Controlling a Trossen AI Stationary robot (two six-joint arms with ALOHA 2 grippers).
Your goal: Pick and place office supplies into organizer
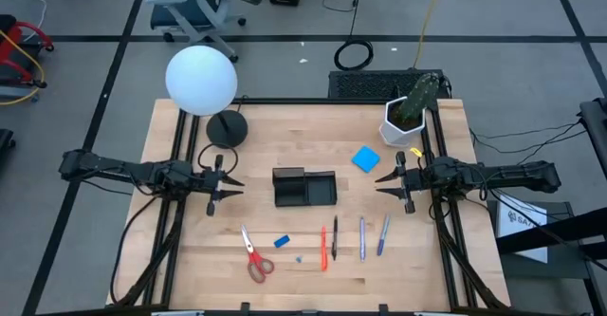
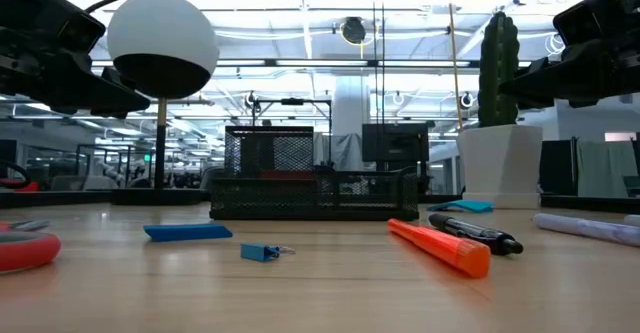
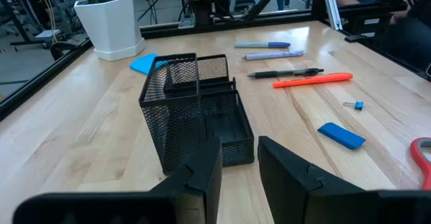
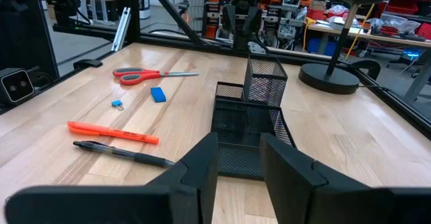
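Note:
The black mesh organizer point(image 1: 304, 187) stands at the table's middle, between my two grippers. My left gripper point(image 1: 228, 181) hovers open to its left, and my right gripper point(image 1: 387, 178) hovers open to its right; both point at it. Nearer the table's front edge lie the red-handled scissors point(image 1: 254, 257), a blue eraser block point(image 1: 281, 241), a tiny blue clip point(image 1: 299, 257), an orange pen point(image 1: 323, 248), a black pen point(image 1: 334, 238) and two bluish pens point(image 1: 361, 238). The blue note pad point(image 1: 365, 158) lies flat behind the organizer, to its right.
A white globe lamp point(image 1: 201, 81) on a round black base point(image 1: 227, 128) stands far left. A cactus in a white pot point(image 1: 408, 112) stands at the far right corner. Bare wood lies between the organizer and the row of supplies.

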